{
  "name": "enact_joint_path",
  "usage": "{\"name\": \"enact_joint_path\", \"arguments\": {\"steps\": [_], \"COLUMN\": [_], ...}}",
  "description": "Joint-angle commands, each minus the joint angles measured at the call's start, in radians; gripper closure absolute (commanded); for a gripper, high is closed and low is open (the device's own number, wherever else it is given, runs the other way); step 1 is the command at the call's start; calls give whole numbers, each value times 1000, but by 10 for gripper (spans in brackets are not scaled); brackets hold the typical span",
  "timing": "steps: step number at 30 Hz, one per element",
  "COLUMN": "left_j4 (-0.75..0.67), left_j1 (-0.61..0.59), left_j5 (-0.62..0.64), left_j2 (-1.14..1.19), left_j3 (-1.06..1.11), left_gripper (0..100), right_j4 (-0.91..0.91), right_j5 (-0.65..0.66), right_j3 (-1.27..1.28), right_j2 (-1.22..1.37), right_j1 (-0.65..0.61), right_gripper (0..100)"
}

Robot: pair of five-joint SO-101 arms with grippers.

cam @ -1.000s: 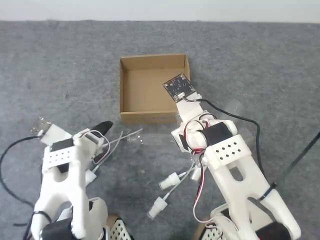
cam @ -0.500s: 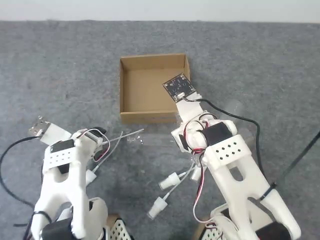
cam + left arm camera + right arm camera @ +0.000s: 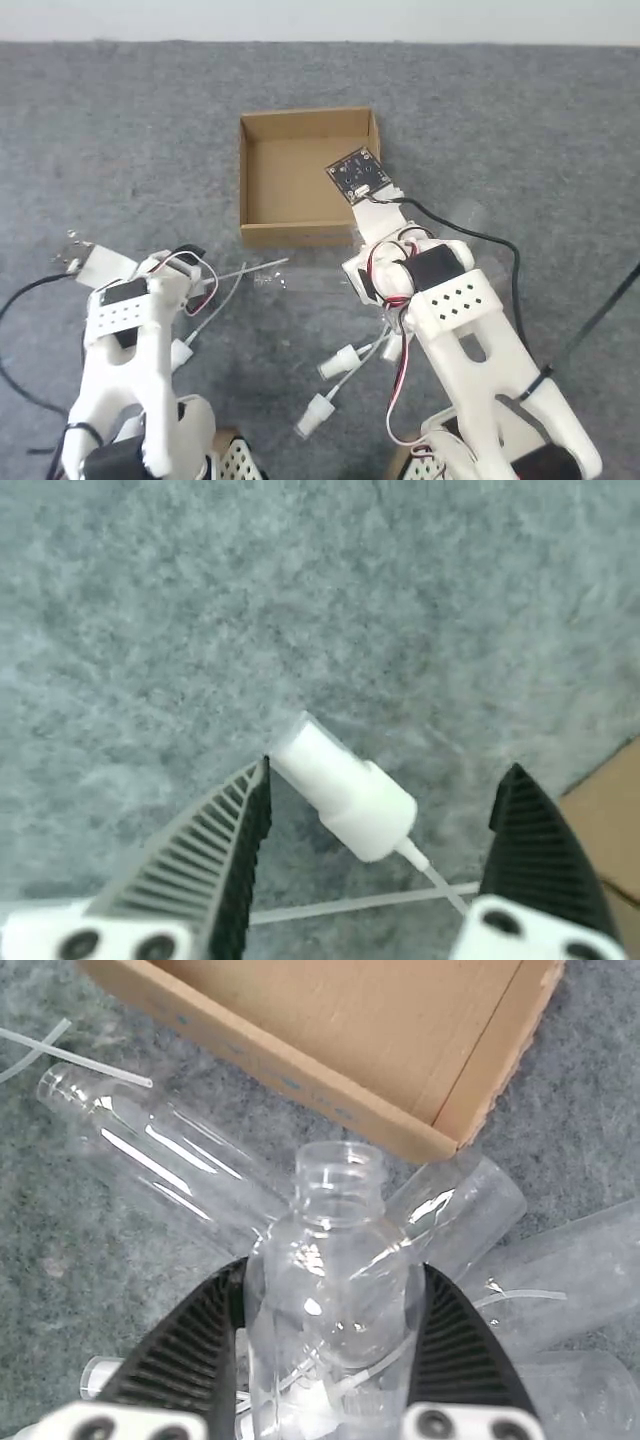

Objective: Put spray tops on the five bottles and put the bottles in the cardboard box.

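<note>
My left gripper [image 3: 388, 772] is open and straddles a white spray top [image 3: 345, 800] that lies on the grey carpet with its thin tube pointing away. My right gripper [image 3: 333, 1278] is shut on a clear, capless bottle [image 3: 335, 1250], its neck aimed at the cardboard box [image 3: 290, 1075]. More clear bottles [image 3: 160, 1155] [image 3: 455, 1205] lie beside it on the carpet. In the high view the open box [image 3: 245, 175] sits at centre back, the left arm [image 3: 135, 310] stands at lower left and the right arm [image 3: 440, 290] just below the box's near right corner.
Two loose spray tops [image 3: 343, 359] [image 3: 318, 410] lie between the arms, and another [image 3: 181, 352] by the left arm. A clear bottle [image 3: 300, 277] lies in front of the box. Grey carpet covers the whole surface.
The left arm's wrist has tipped down and drawn back, so its black finger sticks out less toward the box. The right arm and its bottle have not moved.
</note>
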Motion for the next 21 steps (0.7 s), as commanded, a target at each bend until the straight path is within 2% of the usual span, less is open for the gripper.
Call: {"name": "enact_joint_path", "arguments": {"steps": [1, 6, 13, 18, 21], "left_j4": [-20, -17, -17, -17, -15], "left_j1": [-46, -48, -46, -41, -40], "left_j5": [14, 14, 9, 8, 8], "left_j2": [0, 0, -2, -2, -2], "left_j3": [-12, -8, -5, -5, -4], "left_gripper": [674, 679, 793, 789, 735], "right_j4": [-18, -18, -18, -18, -18], "right_j5": [-2, -2, -2, -2, -2], "right_j3": [-15, -15, -15, -15, -14], "right_j2": [-39, -39, -39, -39, -39], "right_j1": [8, 8, 8, 8, 8], "right_gripper": [894, 894, 894, 894, 894]}}
